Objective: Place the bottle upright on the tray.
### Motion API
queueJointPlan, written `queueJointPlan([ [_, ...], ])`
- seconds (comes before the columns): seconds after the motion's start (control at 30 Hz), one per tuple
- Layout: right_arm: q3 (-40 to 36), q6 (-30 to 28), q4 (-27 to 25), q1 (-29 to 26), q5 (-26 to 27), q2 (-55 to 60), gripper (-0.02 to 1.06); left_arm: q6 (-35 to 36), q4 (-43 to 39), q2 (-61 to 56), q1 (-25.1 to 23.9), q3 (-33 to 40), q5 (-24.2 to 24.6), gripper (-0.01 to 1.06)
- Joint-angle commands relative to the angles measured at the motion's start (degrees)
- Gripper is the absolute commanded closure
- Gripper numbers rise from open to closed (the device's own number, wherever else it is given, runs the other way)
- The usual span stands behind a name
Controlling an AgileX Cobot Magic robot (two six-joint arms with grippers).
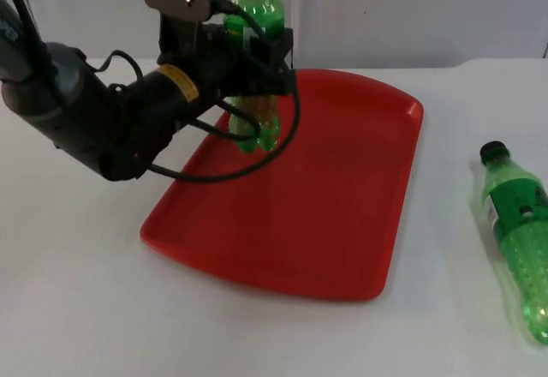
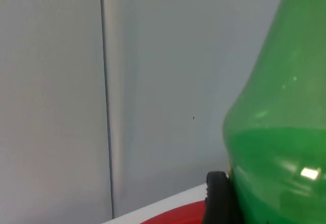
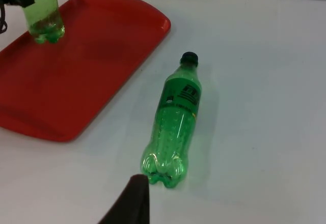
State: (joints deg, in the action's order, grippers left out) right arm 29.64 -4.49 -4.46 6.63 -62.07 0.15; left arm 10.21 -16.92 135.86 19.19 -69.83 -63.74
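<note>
i've got the left gripper point(image 1: 250, 50) clamped on the upright green plastic bottle point(image 1: 255, 68) at the upper left, base over the red plastic tray point(image 1: 342, 214) so it lands standing.

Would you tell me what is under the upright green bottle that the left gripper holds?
The red tray lies under the upright bottle, gripped by the left gripper. Whether its base touches the tray cannot be told.

glossy plastic tray point(image 1: 360, 223) (red), matt table point(image 1: 77, 308)
</note>
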Motion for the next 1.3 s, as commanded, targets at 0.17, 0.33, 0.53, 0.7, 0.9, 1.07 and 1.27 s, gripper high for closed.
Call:
queueJointPlan([
  [0.17, 0.0, 0.0, -0.1, -0.2, 0.3, -0.1, -0.01, -0.9, -1.6, 2.4, 0.0, -0.1, -4.2, 1.05],
  [0.33, 0.0, 0.0, -0.1, -0.2, 0.3, -0.1, -0.01, -0.3, -5.4, 3.0, 0.0, -0.1, -4.2, 1.05],
  [0.53, 0.0, 0.0, -0.1, -0.2, 0.3, -0.1, -0.01, 0.1, -8.1, 3.0, 0.0, -0.1, -4.2, 1.05],
  [0.7, 0.0, 0.0, -0.1, -0.2, 0.3, -0.1, -0.01, 0.1, -8.1, 3.0, 0.0, -0.1, -4.2, 0.80],
  [0.9, 0.0, 0.0, -0.1, -0.2, 0.3, -0.1, -0.01, 0.1, -8.3, 3.0, 0.0, -0.1, -4.2, 0.30],
  [1.07, 0.0, 0.0, -0.1, -0.2, 0.3, -0.1, -0.01, 0.1, -8.3, 3.0, 0.0, -0.1, -4.2, 0.15],
  [1.27, 0.0, 0.0, -0.1, -0.2, 0.3, -0.1, -0.01, 0.1, -8.3, 3.0, 0.0, -0.1, -4.2, 0.15],
])
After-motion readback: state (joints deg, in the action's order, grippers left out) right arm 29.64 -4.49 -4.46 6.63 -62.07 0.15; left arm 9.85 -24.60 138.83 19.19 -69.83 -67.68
